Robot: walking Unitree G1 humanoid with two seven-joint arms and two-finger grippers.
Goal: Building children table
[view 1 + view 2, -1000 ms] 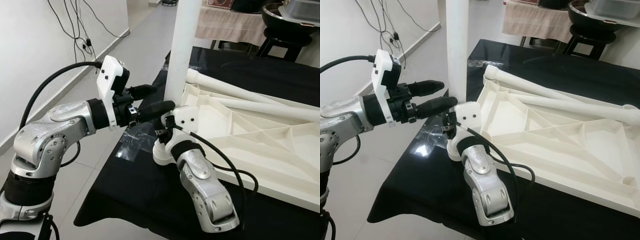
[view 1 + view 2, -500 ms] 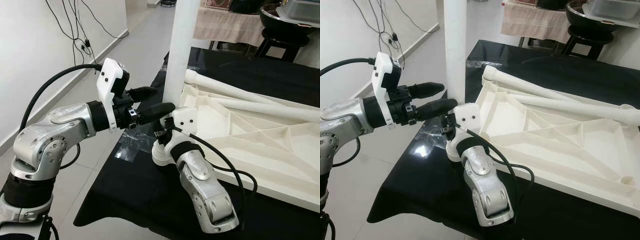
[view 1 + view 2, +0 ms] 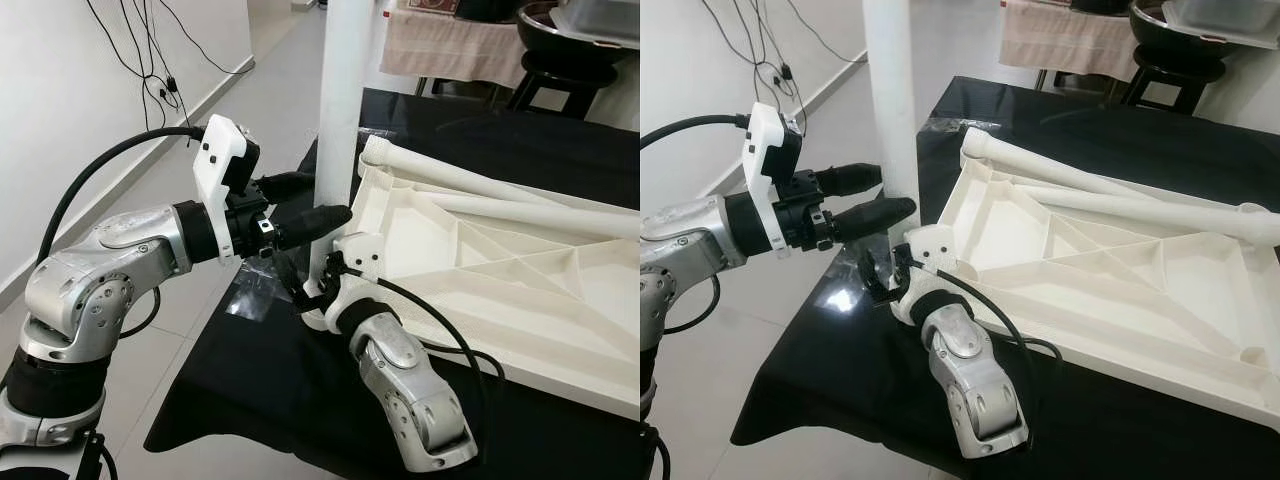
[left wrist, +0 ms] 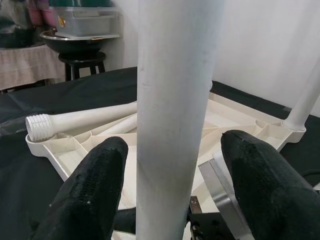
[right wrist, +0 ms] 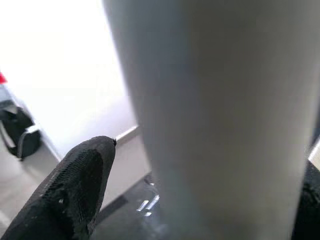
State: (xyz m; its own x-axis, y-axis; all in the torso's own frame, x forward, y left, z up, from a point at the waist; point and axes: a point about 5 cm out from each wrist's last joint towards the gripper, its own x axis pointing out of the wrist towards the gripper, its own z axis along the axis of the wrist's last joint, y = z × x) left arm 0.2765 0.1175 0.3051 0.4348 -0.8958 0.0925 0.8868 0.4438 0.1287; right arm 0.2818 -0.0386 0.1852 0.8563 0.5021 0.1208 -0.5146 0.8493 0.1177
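Nearest me, my right gripper (image 3: 880, 285) sits low at the near left corner of the black glossy table (image 3: 840, 370), at the foot of the upright white plastic table leg (image 3: 892, 110). In the right wrist view one of its black fingers (image 5: 75, 190) stands off the leg with a gap; I cannot tell whether this gripper is clamped or loose

Above it, my left gripper (image 3: 305, 203) reaches in from the left at mid-height of the same leg. Its two fingers (image 4: 92, 190) are spread apart, one on each side of the leg, with clear gaps in the left wrist view, so they straddle it without clamping

The leg stands vertical at the corner of the upturned cream ribbed plastic tabletop (image 3: 1120, 270), which lies flat on the table to my right. Two loose white threaded legs (image 3: 1110, 190) lie across the tabletop's far side

Beyond the table: a black stool (image 3: 1155, 80) and a cloth-draped surface (image 3: 1065, 40). Black cables (image 3: 150, 60) hang on the white wall at left
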